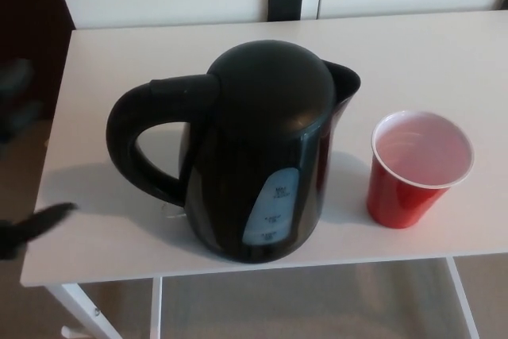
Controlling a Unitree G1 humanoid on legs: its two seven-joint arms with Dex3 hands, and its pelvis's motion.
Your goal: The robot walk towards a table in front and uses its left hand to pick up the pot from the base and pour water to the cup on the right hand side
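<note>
A black electric kettle (262, 156) stands on the white table (429, 53), its handle (131, 140) pointing left and its spout toward the back right. I cannot see a base under it. To its right, near the front edge, stands a red cup (417, 168) with a pale inside. My left hand (32, 226) comes in blurred at the left edge of the head view, off the table's left side and apart from the handle. Its fingers are spread and hold nothing. My right hand does not show.
A black wall plate (284, 1) sits behind the table against white panels. White table legs (75, 307) show below the front edge. A dark area lies beyond the table's left side.
</note>
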